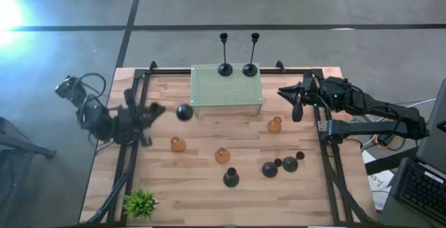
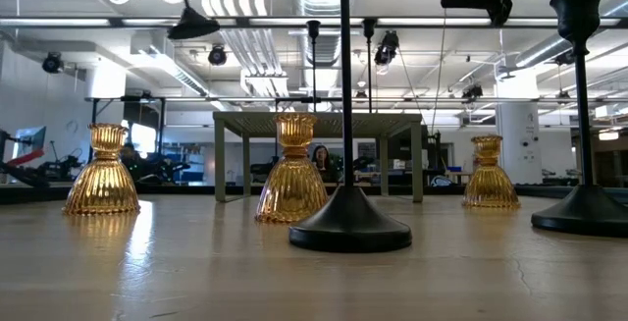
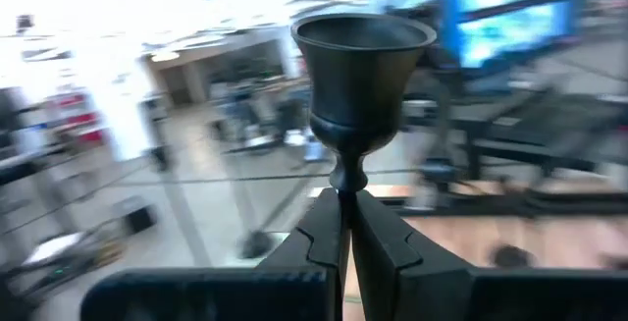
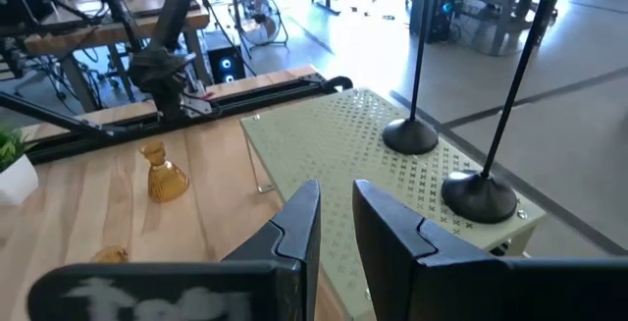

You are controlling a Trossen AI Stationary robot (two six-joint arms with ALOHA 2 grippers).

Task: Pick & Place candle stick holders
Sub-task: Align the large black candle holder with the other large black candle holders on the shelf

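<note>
While the left gripper [image 1: 150, 113] hangs near the worktop's left edge, fingers clamped on a tall black holder [image 3: 361, 76], two stems stand on the green stand [image 1: 226, 88]. Right gripper [image 4: 334, 218], fingers slightly apart, hovers there empty. Judged: carry step; next, set it upright on the stand.

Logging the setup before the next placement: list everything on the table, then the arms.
stand: one, mint green, back centre of table
tall holders: two, black, upright on the stand
held holder: one, black, in the left gripper, left of the stand
amber holders: three, amber glass, mid table
dome-based holders: three, black, front of table
plant: one, green, front left corner
left gripper: shut on the held holder's stem
right gripper: open, empty, beside the stand's right end
</note>
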